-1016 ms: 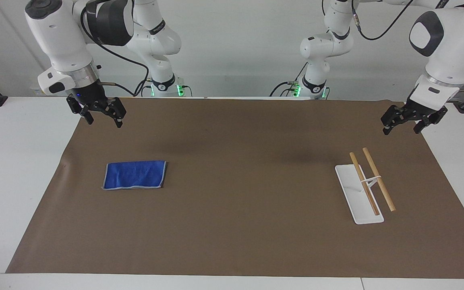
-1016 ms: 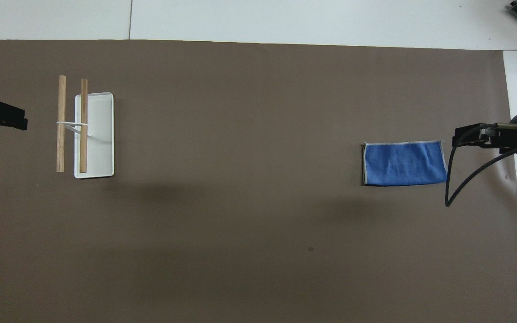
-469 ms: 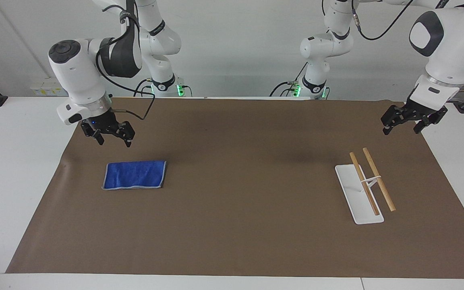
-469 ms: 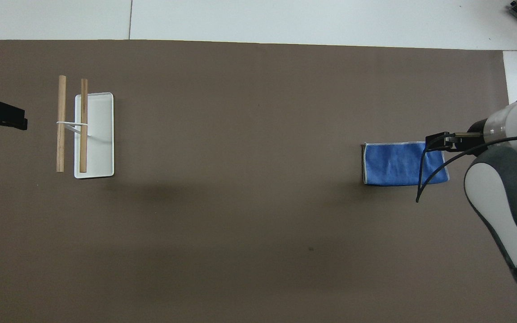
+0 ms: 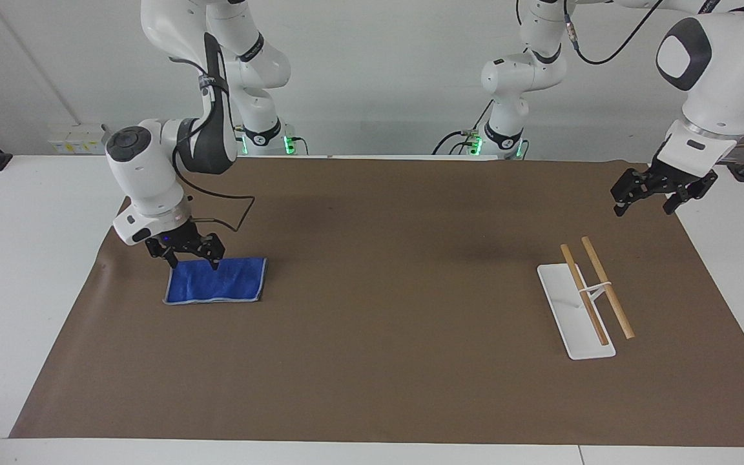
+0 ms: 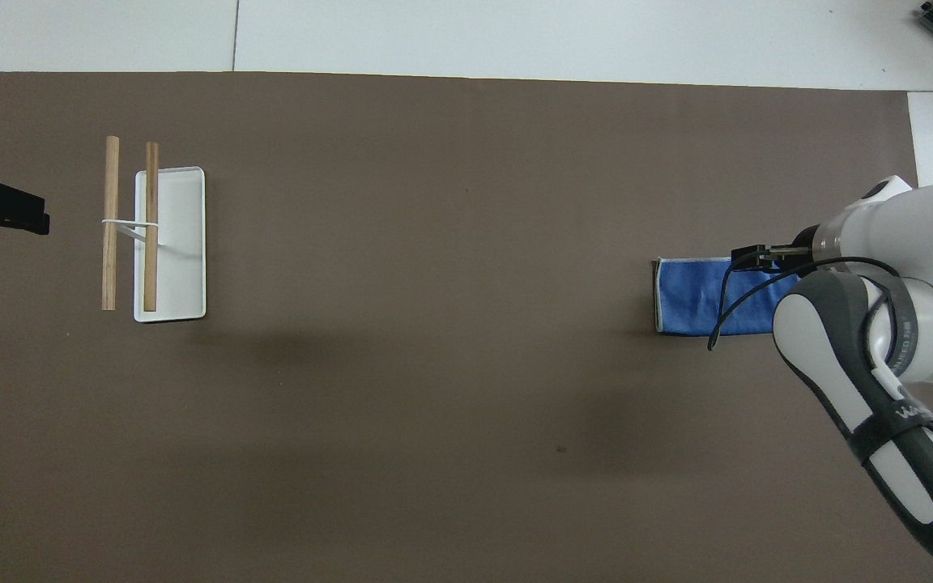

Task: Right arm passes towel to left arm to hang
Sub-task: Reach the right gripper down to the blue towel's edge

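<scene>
right arm: white, bent down, black two-finger gripper (image 5: 192,258) spread wide at the fluffy bright-blue towel (image 5: 223,284) edge farthest from the robots
left arm: waiting, gripper (image 5: 646,200) wide, up over the brown mat (image 5: 378,271) corner

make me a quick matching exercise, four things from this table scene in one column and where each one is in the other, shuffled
Things:
1. towel
2. right gripper
3. left gripper
4. white rack

Places:
A. raised near the left arm's end of the brown mat
B. flat on the mat, toward the right arm's end
C. low over the towel's edge
D. standing on the mat, toward the left arm's end

Pairs: 1-B, 2-C, 3-A, 4-D
</scene>
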Robot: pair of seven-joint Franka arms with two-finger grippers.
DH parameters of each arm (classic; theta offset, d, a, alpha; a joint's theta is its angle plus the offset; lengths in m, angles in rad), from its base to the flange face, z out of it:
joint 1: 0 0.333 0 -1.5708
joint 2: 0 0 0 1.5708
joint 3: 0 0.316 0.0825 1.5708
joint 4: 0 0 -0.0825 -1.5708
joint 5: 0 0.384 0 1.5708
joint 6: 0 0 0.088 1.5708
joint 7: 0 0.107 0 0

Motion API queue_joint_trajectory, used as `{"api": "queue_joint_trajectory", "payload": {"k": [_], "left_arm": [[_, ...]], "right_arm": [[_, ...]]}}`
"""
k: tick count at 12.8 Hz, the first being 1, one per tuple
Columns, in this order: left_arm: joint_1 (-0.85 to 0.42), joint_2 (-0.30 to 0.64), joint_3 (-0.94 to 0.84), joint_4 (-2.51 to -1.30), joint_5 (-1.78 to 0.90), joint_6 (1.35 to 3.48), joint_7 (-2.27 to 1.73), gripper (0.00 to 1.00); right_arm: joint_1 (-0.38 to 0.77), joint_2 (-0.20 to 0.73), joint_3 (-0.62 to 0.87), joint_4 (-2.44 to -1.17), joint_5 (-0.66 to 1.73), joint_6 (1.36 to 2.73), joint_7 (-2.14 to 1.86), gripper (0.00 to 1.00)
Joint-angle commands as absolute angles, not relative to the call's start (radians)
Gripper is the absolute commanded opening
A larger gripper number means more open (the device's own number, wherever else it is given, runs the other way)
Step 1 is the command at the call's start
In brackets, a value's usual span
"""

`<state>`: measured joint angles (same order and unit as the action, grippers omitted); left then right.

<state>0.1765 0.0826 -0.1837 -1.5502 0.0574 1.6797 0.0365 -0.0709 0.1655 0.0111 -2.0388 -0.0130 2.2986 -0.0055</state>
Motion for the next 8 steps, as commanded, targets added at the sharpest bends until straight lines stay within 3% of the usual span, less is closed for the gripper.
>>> {"api": "queue_joint_trajectory", "payload": {"k": [1,8], "left_arm": [[0.181,0.055,-0.184,-1.582,0.051,1.687,0.031,1.0],[0.181,0.055,-0.184,-1.582,0.051,1.687,0.031,1.0]], "right_arm": [[-0.084,0.186,0.018,-2.083,-0.009,2.368,-0.034,1.0],[-0.081,0.278,0.018,-2.102,-0.009,2.445,-0.035,1.0]]}}
